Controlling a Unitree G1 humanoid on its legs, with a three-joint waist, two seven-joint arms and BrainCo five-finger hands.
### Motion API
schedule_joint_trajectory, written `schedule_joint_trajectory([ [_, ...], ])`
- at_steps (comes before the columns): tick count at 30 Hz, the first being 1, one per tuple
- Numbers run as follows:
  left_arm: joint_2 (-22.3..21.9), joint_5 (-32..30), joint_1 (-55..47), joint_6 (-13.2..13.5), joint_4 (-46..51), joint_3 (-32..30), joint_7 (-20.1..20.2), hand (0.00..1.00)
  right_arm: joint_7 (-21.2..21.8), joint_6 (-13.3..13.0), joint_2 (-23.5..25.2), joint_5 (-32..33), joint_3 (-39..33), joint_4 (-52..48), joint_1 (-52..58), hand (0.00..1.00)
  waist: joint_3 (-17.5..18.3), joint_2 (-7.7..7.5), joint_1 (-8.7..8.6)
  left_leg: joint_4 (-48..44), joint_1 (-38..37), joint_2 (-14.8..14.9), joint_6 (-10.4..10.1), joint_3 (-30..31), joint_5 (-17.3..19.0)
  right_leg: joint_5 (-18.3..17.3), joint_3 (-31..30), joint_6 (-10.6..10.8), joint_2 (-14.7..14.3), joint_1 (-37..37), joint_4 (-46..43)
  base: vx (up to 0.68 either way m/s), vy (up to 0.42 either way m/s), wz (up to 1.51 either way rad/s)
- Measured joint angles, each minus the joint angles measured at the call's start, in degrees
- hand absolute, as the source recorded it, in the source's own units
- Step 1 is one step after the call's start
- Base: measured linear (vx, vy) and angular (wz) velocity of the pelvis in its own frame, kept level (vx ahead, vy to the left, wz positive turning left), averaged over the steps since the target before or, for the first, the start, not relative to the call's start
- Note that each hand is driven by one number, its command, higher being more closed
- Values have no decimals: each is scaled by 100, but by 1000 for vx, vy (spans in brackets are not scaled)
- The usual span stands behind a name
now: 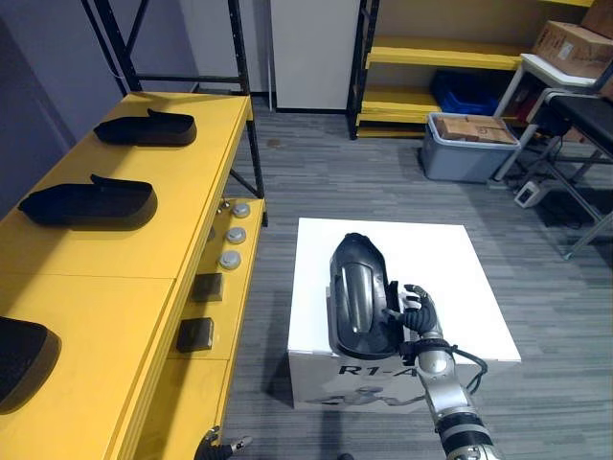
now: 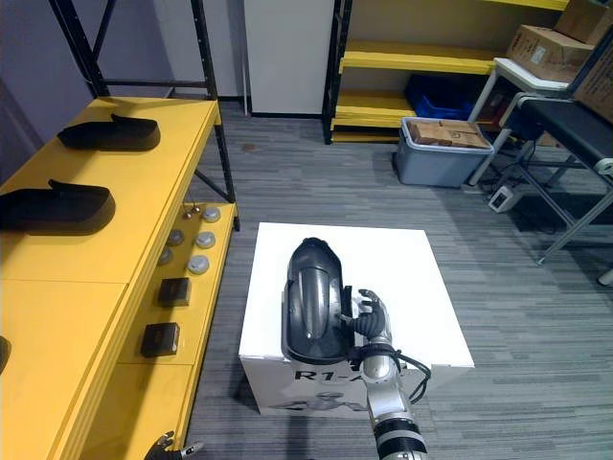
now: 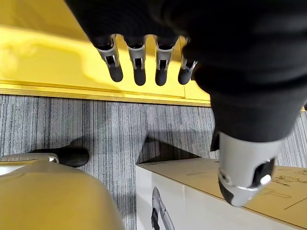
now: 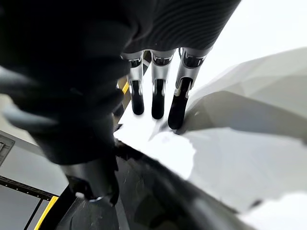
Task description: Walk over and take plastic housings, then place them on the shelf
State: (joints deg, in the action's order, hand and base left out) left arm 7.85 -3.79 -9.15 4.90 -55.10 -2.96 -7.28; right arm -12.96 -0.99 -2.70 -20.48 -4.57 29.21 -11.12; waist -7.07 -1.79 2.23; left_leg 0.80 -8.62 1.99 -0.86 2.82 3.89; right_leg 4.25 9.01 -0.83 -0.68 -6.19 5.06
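Black plastic housing [image 1: 359, 287] is lying lengthwise on top of the white box [image 1: 450, 259] in the middle of the floor, hollow side facing up, near end reaching toward the box's front edge. Right robot hand [image 1: 418, 314] is coming in from the lower right and reaching for the plastic housing at its near right edge. Its fingers are straight and clear of the rim. In the right wrist view the fingertips [image 4: 176, 115] are over the white box on one side and the thumb is sitting against the dark shell on the other.

Left robot hand [image 3: 139, 67] is hanging low beside the yellow shelf [image 1: 144, 259], fingers straight and relaxed, holding nothing. It is also peeking in at the bottom edge of the left eye view.

Three more black housings are sitting on the yellow shelf to the robot's left, well apart from each other: far housing [image 1: 146, 128], middle housing [image 1: 88, 201], and near housing [image 1: 21, 356], which is cut off by the view's edge.

On the shelf's lower ledge, round silver pieces [image 1: 235, 235] are sitting in a row, with dark square blocks [image 1: 194, 333] nearer the robot.

Further back, a grey bin [image 1: 460, 165] holding a cardboard box [image 1: 476, 127] is standing on the floor in front of a yellow rack [image 1: 441, 53]. A blue crate [image 1: 469, 94] is sitting on the rack's lower level.
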Motion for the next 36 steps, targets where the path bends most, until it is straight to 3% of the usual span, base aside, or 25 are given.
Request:
schedule_joint_trajectory([
  [14,20,12,47,-4,-6,0,10,0,333,46,-136,695,102,189,-100,100,-22,-49,15,52,-69,0,0,-20,0,-13,-31,19,3,-40,-7,4,4,0],
  [24,12,44,43,1,81,0,-6,0,233,60,-67,1110,137,-214,-91,100,-25,-52,25,52,-56,-1,0,-19,0,-13,-34,19,4,-26,-8,0,0,0],
  [31,-139,187,-38,28,909,10,-146,0,-37,57,-46,1100,127,-987,96,100,-68,-31,31,45,-11,-4,1,-13,-1,-13,-30,19,6,16,-12,0,0,0],
  [36,-393,248,-181,130,2085,126,-241,0,-272,-26,49,1059,111,-1747,320,100,-101,21,7,19,12,-4,1,2,-1,-13,-20,19,7,18,-13,0,0,0],
])
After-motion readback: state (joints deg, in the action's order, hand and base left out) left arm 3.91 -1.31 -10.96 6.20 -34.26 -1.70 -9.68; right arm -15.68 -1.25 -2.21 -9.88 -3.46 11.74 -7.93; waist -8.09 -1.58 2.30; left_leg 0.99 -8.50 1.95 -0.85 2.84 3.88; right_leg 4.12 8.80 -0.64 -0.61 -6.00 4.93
